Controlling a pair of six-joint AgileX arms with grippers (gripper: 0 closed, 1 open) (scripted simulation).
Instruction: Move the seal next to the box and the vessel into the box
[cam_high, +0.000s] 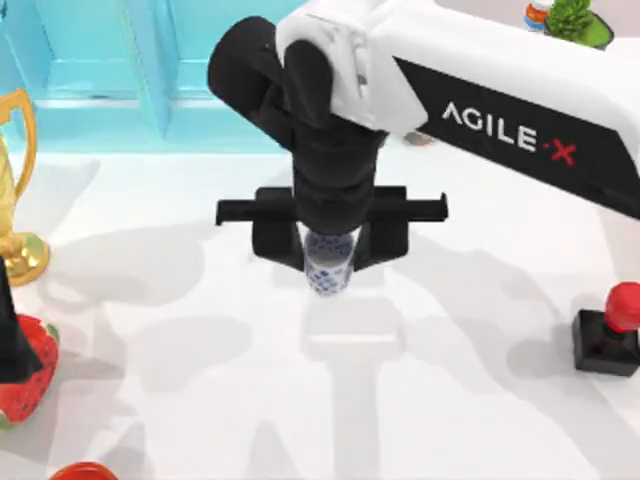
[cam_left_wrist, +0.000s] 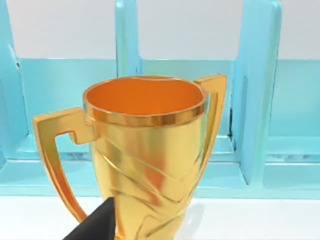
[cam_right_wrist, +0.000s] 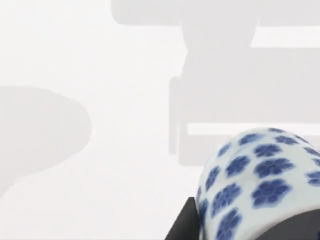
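**Jaws clamped on the vessel, above the mid-table**

Closed around the blue-flowered vessel (cam_high: 328, 265), my right gripper (cam_high: 330, 250) holds it over the middle of the white table (cam_high: 450, 400). I judge that glazed porcelain could slip or tilt if I swing fast toward the turquoise box (cam_high: 110, 70). The seal (cam_high: 610, 330) waits at the right edge. My left arm sits parked by the golden trophy (cam_left_wrist: 145, 155).
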